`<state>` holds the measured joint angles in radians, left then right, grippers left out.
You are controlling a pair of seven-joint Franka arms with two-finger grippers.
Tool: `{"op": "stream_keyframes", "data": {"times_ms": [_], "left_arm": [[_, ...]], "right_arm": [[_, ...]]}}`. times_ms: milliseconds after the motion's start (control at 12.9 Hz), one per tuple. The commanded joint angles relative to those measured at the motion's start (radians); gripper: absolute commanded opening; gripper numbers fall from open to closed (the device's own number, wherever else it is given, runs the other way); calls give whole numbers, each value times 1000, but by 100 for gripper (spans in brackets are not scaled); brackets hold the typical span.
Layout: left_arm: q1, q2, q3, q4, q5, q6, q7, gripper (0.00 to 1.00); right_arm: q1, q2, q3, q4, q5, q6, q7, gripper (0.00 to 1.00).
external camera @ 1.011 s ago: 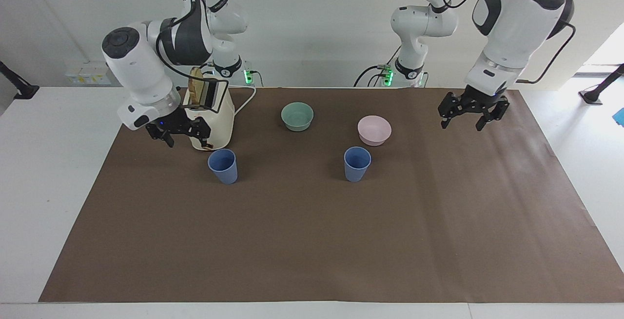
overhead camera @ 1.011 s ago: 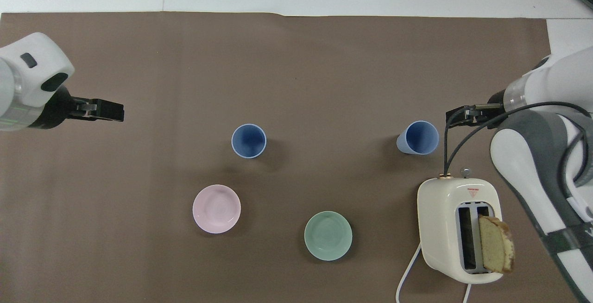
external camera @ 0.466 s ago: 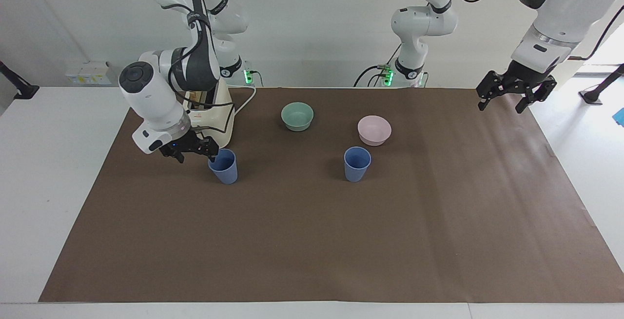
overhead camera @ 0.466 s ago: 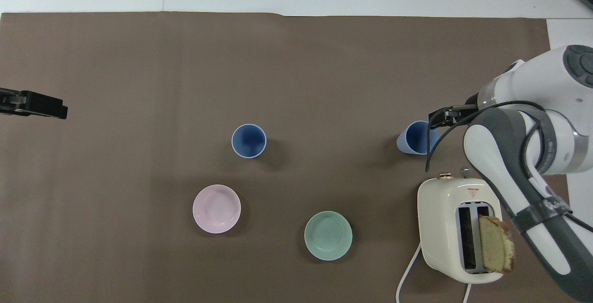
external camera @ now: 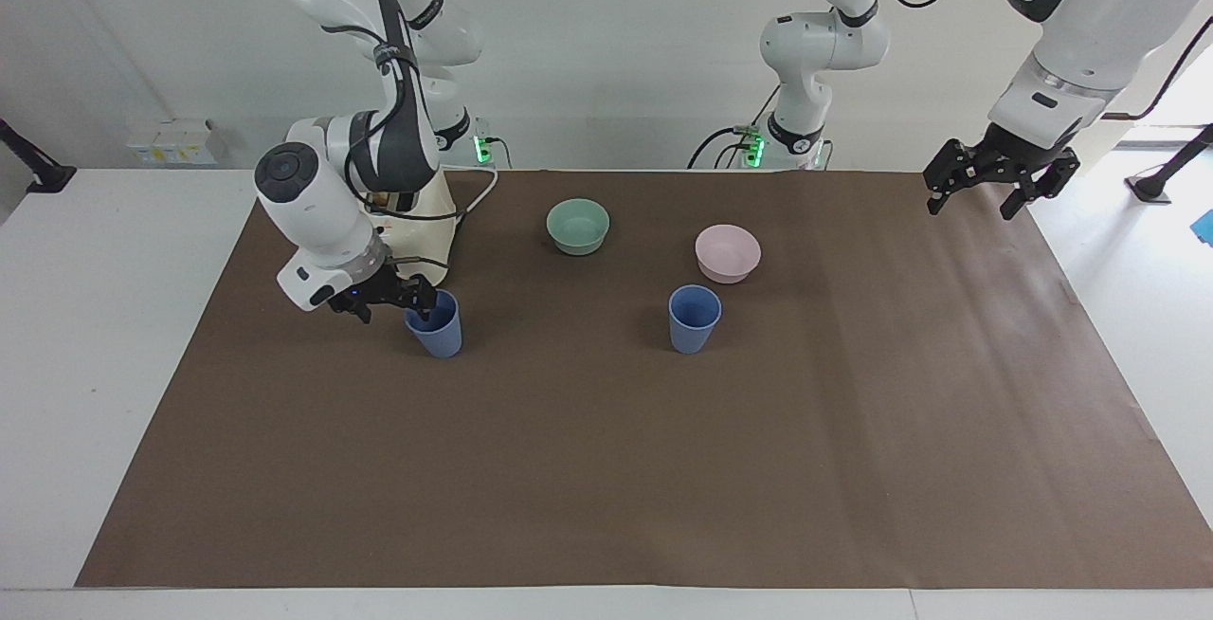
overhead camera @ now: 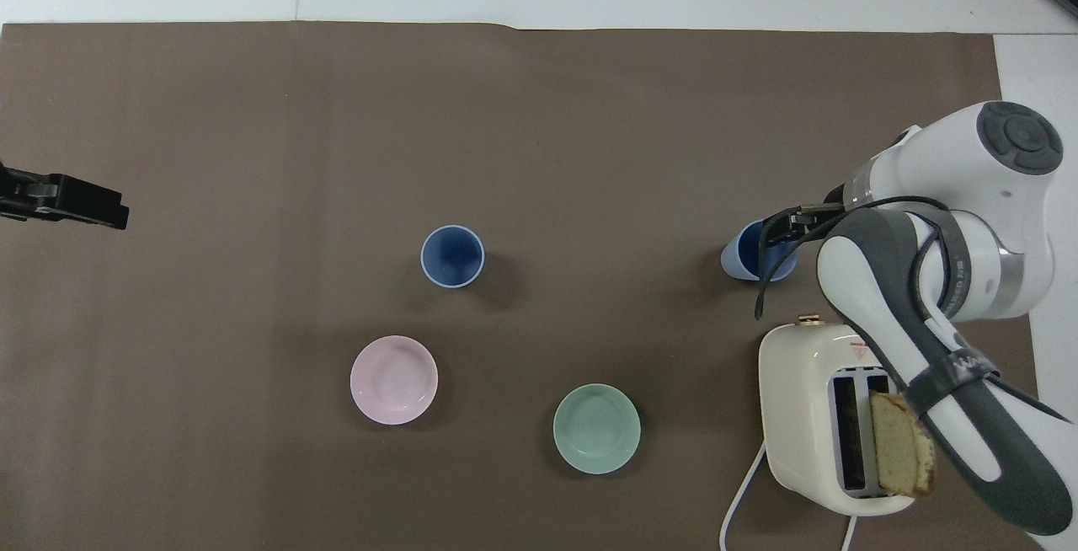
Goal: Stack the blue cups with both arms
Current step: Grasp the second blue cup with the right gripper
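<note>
Right pincer (external camera: 396, 302) low at the rim of a small periwinkle-blue tapered plastic cup (external camera: 436, 328), fingers spread; one fingertip looks dipped at the cup's mouth, but whether it touches the rim I cannot tell. The cup stands upright on the brown paper sheet (external camera: 606, 468) covering the white desk (external camera: 95, 317), toward the right arm's end, just beside a cream two-slot toaster (overhead camera: 821, 416) that sits nearer the robots with a slice of bread (overhead camera: 901, 450) sticking up from one slot. In the overhead view the right arm's black fingers and dark cable partly cover that cup (overhead camera: 745, 256).

Left pincer (external camera: 995, 186) up in the air over the brown sheet's edge at the left arm's end, fingers spread, holding nothing; waits well apart from everything.

Second identical blue cup (external camera: 694, 319) upright mid-sheet, untouched. Round pale-pink bowl (external camera: 728, 253) near it, nearer the robots. Round mint-green bowl (external camera: 578, 227) nearer the robots still, between pink bowl and toaster. Cups well apart, not stacked.
</note>
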<state>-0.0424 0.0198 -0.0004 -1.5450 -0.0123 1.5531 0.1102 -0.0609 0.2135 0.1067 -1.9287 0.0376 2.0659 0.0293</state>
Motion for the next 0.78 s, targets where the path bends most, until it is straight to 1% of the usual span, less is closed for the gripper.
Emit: {"op": "stream_keyframes", "data": {"times_ms": [0,78,233,389,622,700], "left_arm": [[10,-26,-4,-4,18,-44,13,100],[9,-26,-4,-6,18,-44,13,100],[1,-24,-6,-3,18,-36,10,100],[-1,-26,-6,-1,18,-33,3,100],[6,-34,-4,5,18,-33,0,100],[4,-34,-6,5,18,-33,9,100]], "right_arm": [[12,10,4,-15,19,23,1,78],[15,10,4,-15,19,23,1,53],[18,10,4,-15,19,22,0,24],[18,10,7,-13,19,20,1,0],[20,21,19,13,19,13,4,0],[20,23,34,40,19,-3,12,0]]}}
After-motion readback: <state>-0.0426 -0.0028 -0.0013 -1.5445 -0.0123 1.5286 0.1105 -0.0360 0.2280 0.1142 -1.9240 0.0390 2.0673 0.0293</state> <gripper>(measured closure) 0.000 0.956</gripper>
